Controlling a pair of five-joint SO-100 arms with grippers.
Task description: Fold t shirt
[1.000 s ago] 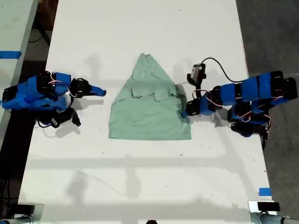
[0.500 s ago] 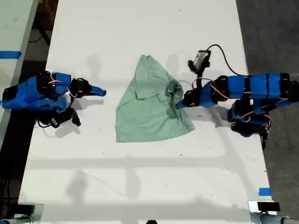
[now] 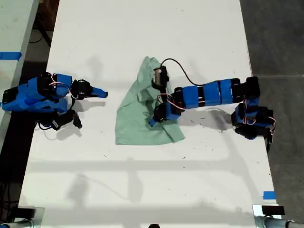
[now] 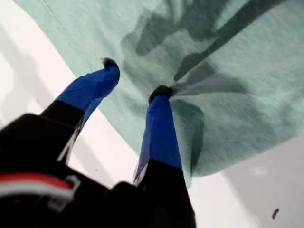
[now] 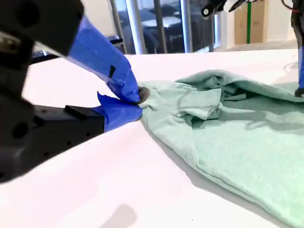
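Observation:
The pale mint-green t shirt lies creased in the middle of the white table, its rounded point toward the far end. Its edge on the exterior view's right is pulled in over the body. My first gripper reaches across the shirt from the exterior view's right. In the first wrist view the first gripper is open, and one fingertip presses into puckered shirt cloth. My second gripper rests shut and empty off the shirt, at the exterior view's left. In the second wrist view the second gripper sits near the shirt's edge.
The first arm's camera cable arcs above the shirt. Blue tape marks sit near the table's edge at the exterior view's lower right. A second table stands at the exterior view's left. Dark floor lies beyond the table's edge at the exterior view's right.
My first gripper has swept from the shirt's edge toward the exterior view's left, dragging that side over the body. The shirt has become narrower and more bunched. The second arm has not moved.

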